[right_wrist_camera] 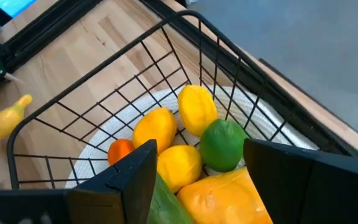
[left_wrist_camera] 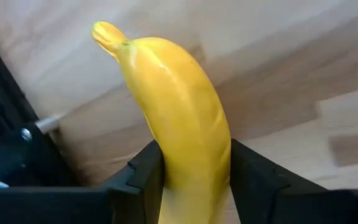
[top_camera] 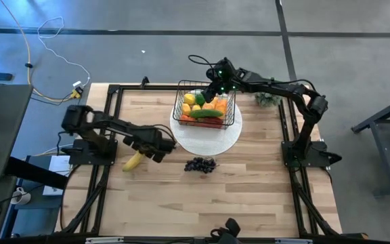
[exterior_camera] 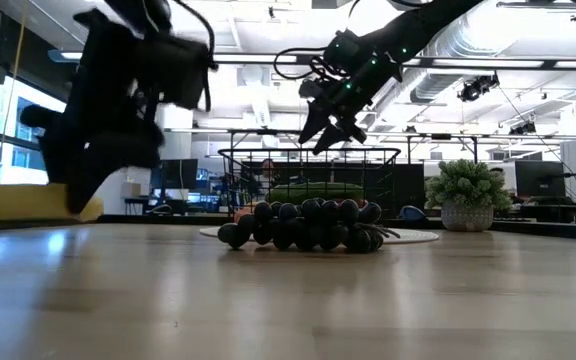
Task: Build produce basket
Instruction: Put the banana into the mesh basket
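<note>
My left gripper is shut on a yellow banana at the table's left middle. In the low view the banana hangs level above the wood. The black wire basket stands on a round white plate at the far middle. It holds lemons, an orange, a green round fruit and a cucumber. My right gripper hovers open above the basket, touching nothing. Dark purple grapes lie on the table near the plate's front rim. My left gripper pinches the banana's body between its two fingers, well back from the stem. The fingers come steeply from above and lie across the banana. The banana is lifted clear of the table and sticks out roughly level, stem end away from the gripper.
A green bushy plant in a pot sits at the table's far right corner. Black frame rails run along the table's left and right sides. Bare wood spreads over the near half of the table.
</note>
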{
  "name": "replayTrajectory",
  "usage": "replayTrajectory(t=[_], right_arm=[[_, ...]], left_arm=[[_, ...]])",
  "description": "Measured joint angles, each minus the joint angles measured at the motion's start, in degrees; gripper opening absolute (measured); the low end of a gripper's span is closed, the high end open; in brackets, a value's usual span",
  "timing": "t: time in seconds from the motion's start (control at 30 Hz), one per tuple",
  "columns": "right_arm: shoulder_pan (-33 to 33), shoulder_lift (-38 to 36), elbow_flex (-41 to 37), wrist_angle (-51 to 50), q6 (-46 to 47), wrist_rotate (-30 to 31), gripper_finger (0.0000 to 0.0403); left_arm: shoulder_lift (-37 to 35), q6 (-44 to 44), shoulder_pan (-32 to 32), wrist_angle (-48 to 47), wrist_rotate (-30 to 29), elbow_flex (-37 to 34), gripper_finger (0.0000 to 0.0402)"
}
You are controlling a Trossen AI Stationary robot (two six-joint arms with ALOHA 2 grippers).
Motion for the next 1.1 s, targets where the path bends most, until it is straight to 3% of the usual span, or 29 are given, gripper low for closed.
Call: replayTrajectory(t=[0.43,0.7,1.1], right_arm=[[-0.3,-2.2,0.0,-1.0,6.5,-0.2,0.0220],[-0.4,-5.6,0.0,-0.8,11.6,0.7,0.0220],[0.0,-9.9,0.0,-0.5,17.6,1.7,0.0220]], left_arm=[[-16.7,9.1,6.4,4.4,-5.1,0.1,0.0134],[-23.3,20.0,11.4,12.0,-6.3,0.1,0.0133],[-28.1,36.2,19.1,21.6,1.7,0.2,0.0133]])
